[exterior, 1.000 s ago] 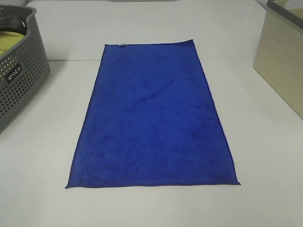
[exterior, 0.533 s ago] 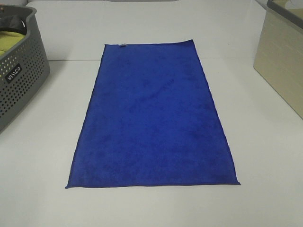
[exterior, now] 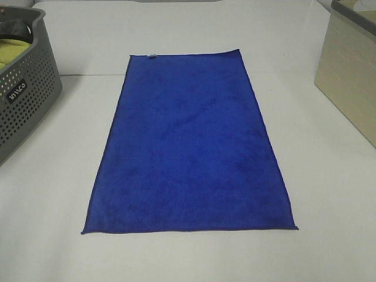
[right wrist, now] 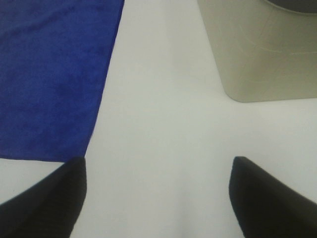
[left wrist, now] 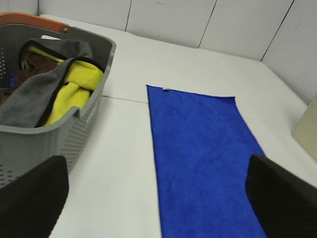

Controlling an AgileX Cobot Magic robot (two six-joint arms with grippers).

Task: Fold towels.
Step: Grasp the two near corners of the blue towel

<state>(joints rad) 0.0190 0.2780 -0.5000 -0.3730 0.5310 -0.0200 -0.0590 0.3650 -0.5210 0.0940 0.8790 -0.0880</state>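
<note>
The towel [exterior: 189,144], a deep royal-blue rectangle of plush microfibre with stitched edges, lay flat and fully spread on the smooth white table [exterior: 53,194]. It reached away ahead of both grippers, and a small pale tag [exterior: 151,56] sat on its far short edge. Its pile looked soft and slightly mottled, and we saw no folds in it.

The left gripper [left wrist: 157,162] hung above the table with its black, finely textured fingers [left wrist: 34,198] spread wide and nothing between them. The towel's near part lay below and just ahead of it. A grey perforated plastic basket [exterior: 23,100] stood on the side of this gripper away from the towel. It held a yellow-green cloth [left wrist: 79,89] with dark trim and a grey cloth [left wrist: 39,94] draped over it. Other dark fabric in the basket was too bunched for us to tell apart.

The right gripper [right wrist: 159,162] also stood wide and empty over bare table. A towel corner lay by one of its fingers, and a smooth beige bin [right wrist: 257,49] with rounded corners stood ahead of the other. Only the fingertips of each gripper showed, the rest cut off by the frame, and the bin's top was cropped too.
</note>
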